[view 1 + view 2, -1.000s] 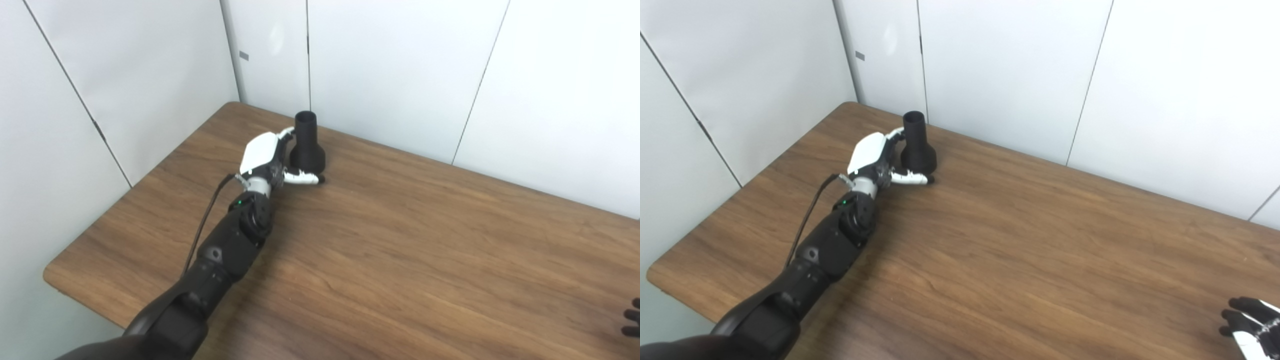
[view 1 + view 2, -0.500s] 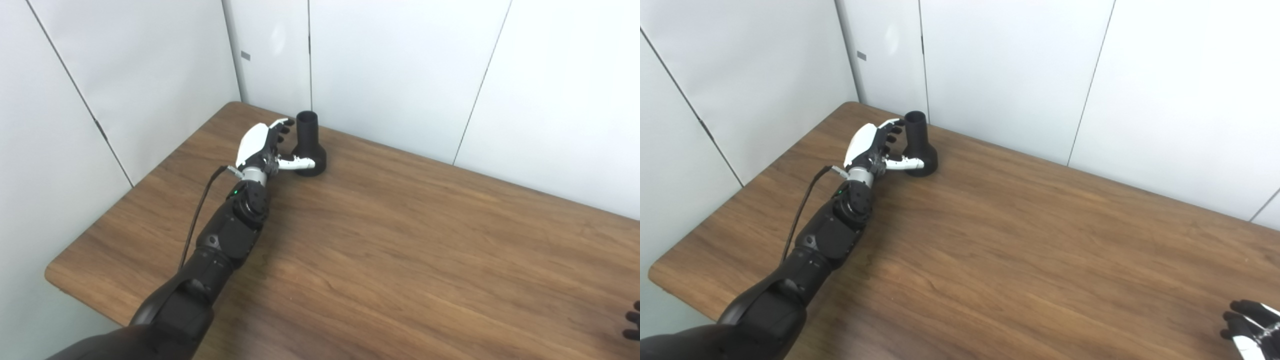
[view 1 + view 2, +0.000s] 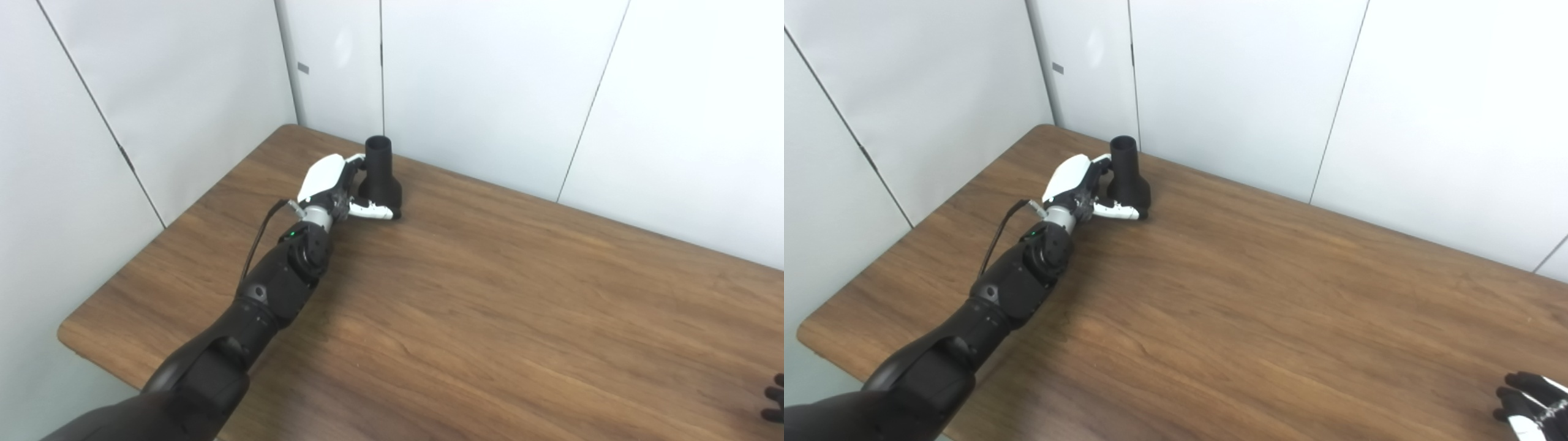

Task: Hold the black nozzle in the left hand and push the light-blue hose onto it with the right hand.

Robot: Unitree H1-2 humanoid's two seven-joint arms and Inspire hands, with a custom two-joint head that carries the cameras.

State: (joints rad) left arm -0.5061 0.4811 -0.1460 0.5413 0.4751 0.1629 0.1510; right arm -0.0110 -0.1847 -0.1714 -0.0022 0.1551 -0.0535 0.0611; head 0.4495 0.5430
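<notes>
Half a second ago the left robot hand (image 3: 331, 187) had its fingers raised and spread beside the neck of the nozzle; now it has rolled back down, with fingers curled behind the neck and the white thumb lying across the front of the flared base. The black plastic nozzle (image 3: 380, 177), a narrow tube widening into a conical skirt, stands upright on the wooden desk (image 3: 490, 318) near its far left corner, close to the white wall panels. Whether the left robot hand actually bears on it or only cups it cannot be told; the nozzle has not left the desk.

The part looks rigid, light and smooth, so it would likely slide or tip rather than deform if pushed off-centre. The skirt gives the broadest purchase, while the narrow neck must remain free, since the hose has to go over it.

Only the dark fingers and part of the white-and-black body of the right robot hand (image 3: 1528, 398) show at the near right corner, well apart from the nozzle; its pose cannot be judged. No light-blue hose is visible in either view.
</notes>
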